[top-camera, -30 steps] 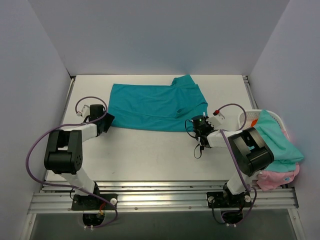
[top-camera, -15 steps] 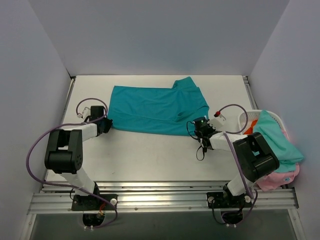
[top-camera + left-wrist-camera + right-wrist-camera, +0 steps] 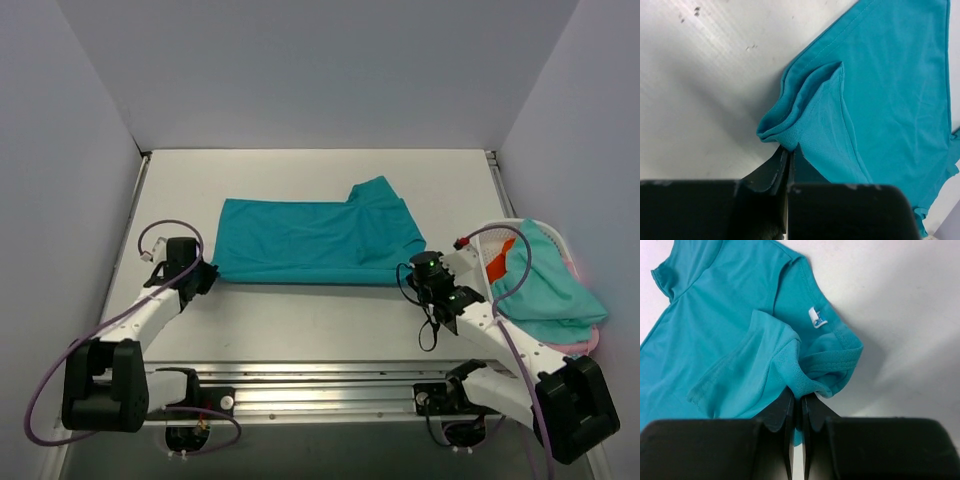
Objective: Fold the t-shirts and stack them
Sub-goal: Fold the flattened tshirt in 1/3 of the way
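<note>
The left end effector (image 3: 790,156) pinches the teal shirt (image 3: 310,238) at 8 o'clock, the right end effector (image 3: 799,401) at 4 o'clock (its white tag (image 3: 816,317) is too small to read).

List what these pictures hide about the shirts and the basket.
Top view: the aqua shirt covers most of the basket; shirts beneath cannot be counted.
Right wrist view: the label on the teal shirt is too small to read.
Left wrist view: the left gripper hides the cloth below its pinch.
</note>
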